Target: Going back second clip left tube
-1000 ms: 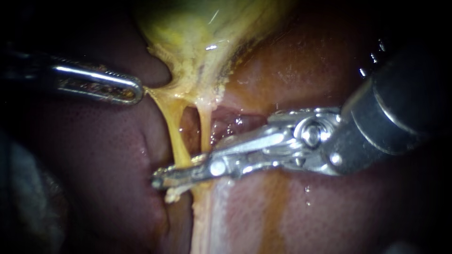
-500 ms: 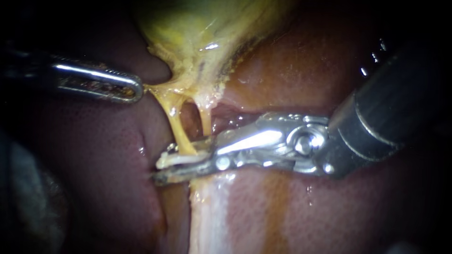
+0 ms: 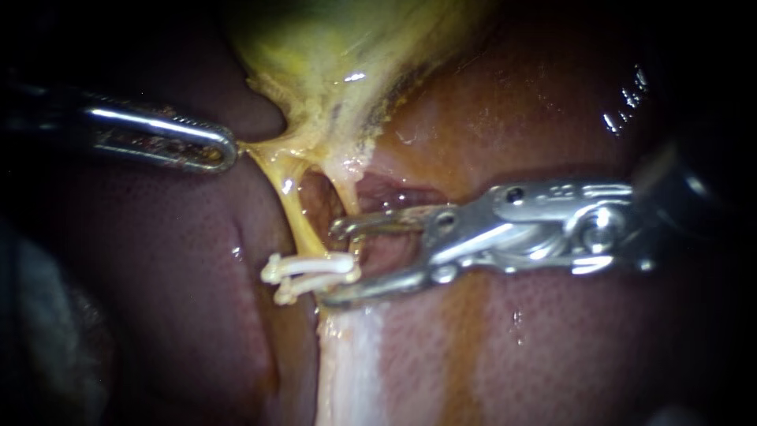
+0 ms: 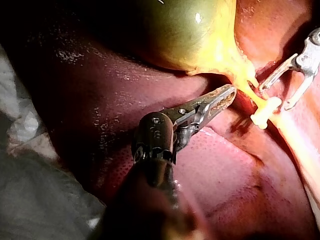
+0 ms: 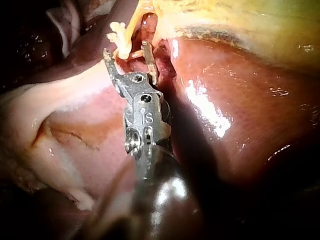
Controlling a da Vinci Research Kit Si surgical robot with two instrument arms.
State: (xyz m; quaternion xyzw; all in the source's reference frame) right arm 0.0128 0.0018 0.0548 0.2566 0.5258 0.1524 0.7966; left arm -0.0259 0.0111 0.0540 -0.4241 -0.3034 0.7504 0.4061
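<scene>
clip work on the left tube (image 3: 296,213) looks done, so the step in hand reads as the retreat. two white clips sit across the tube low down, stacked close: upper clip (image 3: 307,266) shows full width, lower clip (image 3: 285,293) is partly hidden under it. right instrument (image 3: 333,265) comes in from the right, pincer wide open and empty. the clips' near ends lie in the gap between its tips, and i can't tell if the lower tip touches them. right tube (image 3: 344,201) runs just beside the upper tip, touching or just behind it, can't tell which. left instrument (image 3: 225,151) has its pincer closed on a strand at the gallbladder (image 3: 331,63) neck, pulling sideways so both tubes stand taut off the liver (image 3: 158,276). next move, my read: draw the right instrument straight out along its shaft, pincer open until the tips clear the clips, no lift or twist. risk: a tip snagging a clip end or the right tube. left side should hold tension.
</scene>
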